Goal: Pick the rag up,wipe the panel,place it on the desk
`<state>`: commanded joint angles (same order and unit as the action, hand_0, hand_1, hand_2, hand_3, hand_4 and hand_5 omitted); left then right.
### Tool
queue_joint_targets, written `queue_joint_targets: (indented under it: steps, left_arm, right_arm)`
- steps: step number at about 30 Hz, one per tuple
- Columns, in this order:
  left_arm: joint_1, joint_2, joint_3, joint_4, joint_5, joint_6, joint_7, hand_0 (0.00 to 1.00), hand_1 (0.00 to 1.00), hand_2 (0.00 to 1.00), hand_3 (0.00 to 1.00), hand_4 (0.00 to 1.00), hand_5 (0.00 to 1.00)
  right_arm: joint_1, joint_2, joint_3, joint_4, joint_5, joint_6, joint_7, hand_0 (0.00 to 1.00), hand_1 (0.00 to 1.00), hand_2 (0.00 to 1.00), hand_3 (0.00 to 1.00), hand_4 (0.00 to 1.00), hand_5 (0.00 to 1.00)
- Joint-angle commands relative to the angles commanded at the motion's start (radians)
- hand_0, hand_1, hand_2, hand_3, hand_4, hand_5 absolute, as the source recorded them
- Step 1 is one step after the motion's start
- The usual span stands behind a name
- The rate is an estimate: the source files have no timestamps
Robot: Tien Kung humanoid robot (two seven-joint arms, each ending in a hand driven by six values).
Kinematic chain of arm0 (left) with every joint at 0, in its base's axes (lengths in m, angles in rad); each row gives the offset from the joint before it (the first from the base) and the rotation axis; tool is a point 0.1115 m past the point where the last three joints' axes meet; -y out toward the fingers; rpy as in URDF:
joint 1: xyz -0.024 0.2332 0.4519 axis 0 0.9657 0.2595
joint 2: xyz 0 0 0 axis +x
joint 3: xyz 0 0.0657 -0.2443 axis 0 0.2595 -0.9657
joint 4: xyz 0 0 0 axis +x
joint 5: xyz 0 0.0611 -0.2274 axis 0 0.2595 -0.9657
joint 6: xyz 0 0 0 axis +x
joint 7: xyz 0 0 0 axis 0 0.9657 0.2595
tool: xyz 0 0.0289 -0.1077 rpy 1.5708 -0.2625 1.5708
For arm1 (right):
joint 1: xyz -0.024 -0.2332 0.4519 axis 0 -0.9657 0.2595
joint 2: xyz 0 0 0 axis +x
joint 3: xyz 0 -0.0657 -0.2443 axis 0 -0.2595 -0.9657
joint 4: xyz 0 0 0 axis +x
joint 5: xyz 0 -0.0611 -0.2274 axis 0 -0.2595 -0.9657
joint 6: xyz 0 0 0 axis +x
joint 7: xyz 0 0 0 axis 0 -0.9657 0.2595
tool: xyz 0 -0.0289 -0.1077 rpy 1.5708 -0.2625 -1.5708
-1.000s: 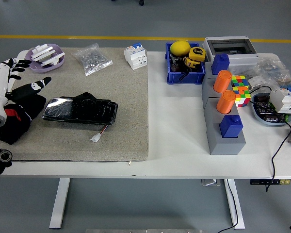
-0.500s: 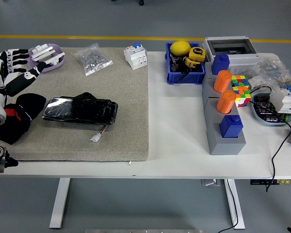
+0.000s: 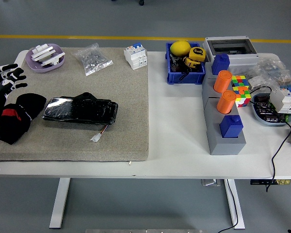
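The black rag (image 3: 14,120), with a red tag on it, lies crumpled on the grey mat (image 3: 126,97) at its left edge. Just to its right rests the panel (image 3: 80,110), a flat black block in shiny wrap with a small white plug on a wire. My left hand (image 3: 7,76) shows at the picture's left edge, just above and left of the rag, its black and white fingers spread and holding nothing. It does not touch the rag. The right hand does not show.
On the mat's far side are a purple dish of white parts (image 3: 47,57), a bag of small hardware (image 3: 92,59) and a white breaker (image 3: 136,56). To the right stand a blue bin (image 3: 185,70), a grey block with orange cylinders (image 3: 224,116) and a colour cube (image 3: 240,90).
My left hand has drawn back to the left edge and off the rag. The rag now lies uncovered on the mat; the panel has not moved.
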<state>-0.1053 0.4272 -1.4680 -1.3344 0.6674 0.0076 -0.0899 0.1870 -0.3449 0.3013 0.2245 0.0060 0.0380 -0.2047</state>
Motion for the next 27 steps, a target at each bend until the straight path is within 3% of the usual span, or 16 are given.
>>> queue_joint_targets:
  steps: [3,11,14,27]
  left_arm:
    - [0.001,-0.018,-0.015,-0.020,-0.097,-0.010,-0.017,0.425,0.536,0.584,0.582,0.800,0.152]
    - [0.003,-0.101,-0.032,-0.049,-0.051,0.006,-0.050,0.415,0.522,0.584,0.580,0.792,0.131]
    - [0.003,-0.117,-0.040,-0.039,-0.045,0.013,-0.055,0.420,0.519,0.584,0.580,0.792,0.126]
    - [0.012,-0.123,-0.028,-0.032,-0.030,0.015,-0.048,0.424,0.519,0.585,0.580,0.799,0.124]
  right_arm:
    - [0.001,0.004,-0.011,-0.001,0.011,0.001,0.005,0.708,0.624,0.683,0.632,0.998,0.550]
    - [0.004,0.008,-0.029,-0.001,0.031,0.002,0.013,0.708,0.625,0.684,0.631,0.998,0.551]
    - [0.006,0.007,-0.030,0.000,0.032,0.003,0.012,0.708,0.625,0.684,0.632,0.998,0.551]
    - [0.008,0.006,-0.038,0.000,0.041,0.004,0.016,0.708,0.626,0.684,0.633,0.998,0.551]
